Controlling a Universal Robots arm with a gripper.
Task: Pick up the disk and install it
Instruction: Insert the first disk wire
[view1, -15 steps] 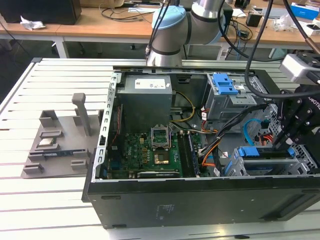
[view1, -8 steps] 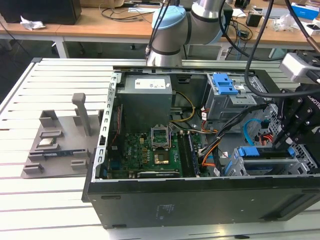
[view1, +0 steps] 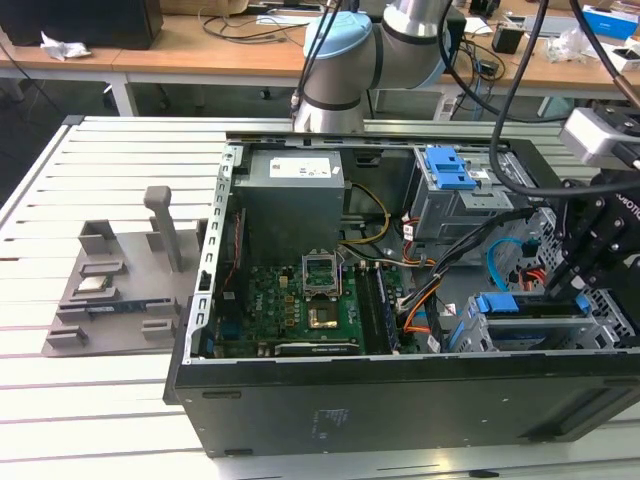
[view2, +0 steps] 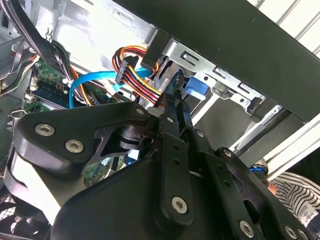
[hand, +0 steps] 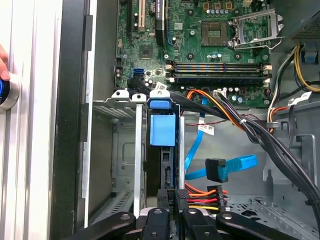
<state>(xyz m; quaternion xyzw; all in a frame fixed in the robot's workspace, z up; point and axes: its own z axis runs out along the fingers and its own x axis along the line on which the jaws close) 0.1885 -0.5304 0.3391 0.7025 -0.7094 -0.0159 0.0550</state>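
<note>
One robot arm (view1: 345, 60) reaches over an open computer case (view1: 350, 400) that lies on a pale, slatted worktop (view1: 100, 400). The tool (view1: 565, 285) is low down inside the case, on the exterior view's right.

The disk (hand: 162, 130) stands on its thin edge in a metal slot near the case's front wall. In the first wrist view its blue frame shows between two grey metal walls. In the exterior view the disk (view1: 515, 305) shows as a blue strip, just beside the tool.

The tool's two black fingers (hand: 163, 196) are close together. Their tips are right at the near end of the disk. I cannot tell if they touch it. In the second wrist view the tool (view2: 176, 107) points at the same blue frame (view2: 194, 87), with a bunch of red, yellow and orange wires (view2: 140, 80) just beside it.

A flat blue cable (hand: 235, 165) lies loose near the slot. The green board (view1: 300, 310) fills the middle of the case, and a big grey box (view1: 295, 200) sits behind it. A grey metal cage with a blue latch (view1: 455, 170) is farther back.

On the worktop, on the exterior view's left, sits a grey holder (view1: 110, 290), right beside the case.

A person's finger (hand: 2, 65) rests at a round blue button (hand: 6, 92) outside the case.
</note>
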